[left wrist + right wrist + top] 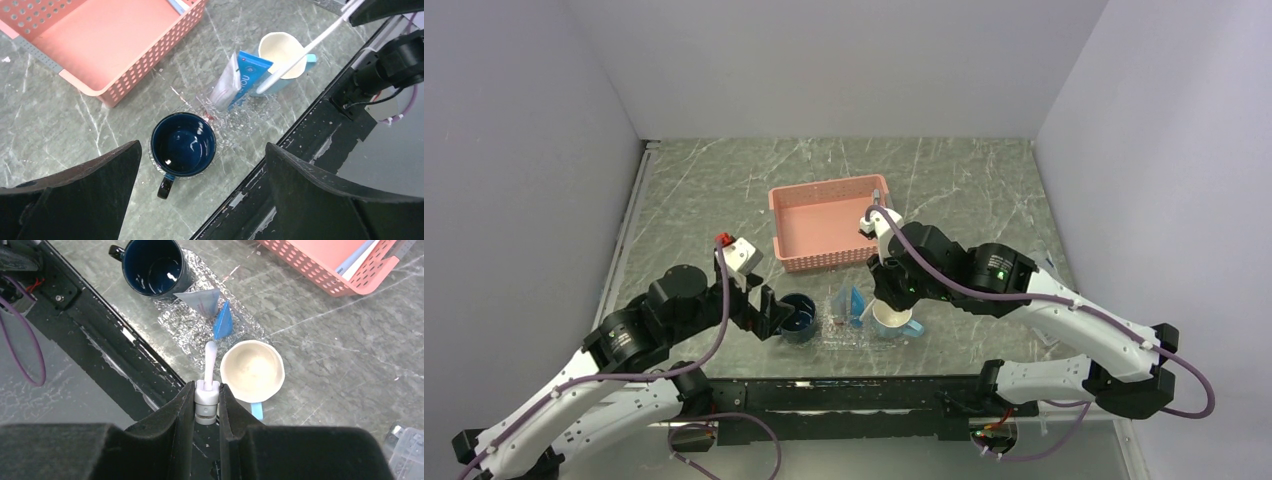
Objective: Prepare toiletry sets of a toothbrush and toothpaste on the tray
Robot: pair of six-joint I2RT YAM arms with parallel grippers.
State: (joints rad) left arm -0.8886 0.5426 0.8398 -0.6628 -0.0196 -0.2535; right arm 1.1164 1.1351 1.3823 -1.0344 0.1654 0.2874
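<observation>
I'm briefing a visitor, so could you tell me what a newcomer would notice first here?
The right gripper, shut on a white toothbrush, hangs above the edge of the glittery clear tray. On that tray lean a blue tube and a whitish tube of toothpaste, between a dark blue mug and a cream mug; a pink basket sits behind.

It was a robotics lab cell: plain pale panel walls boxed the grey marble-patterned tabletop on three sides, with a black metal rail along its near edge.
</observation>
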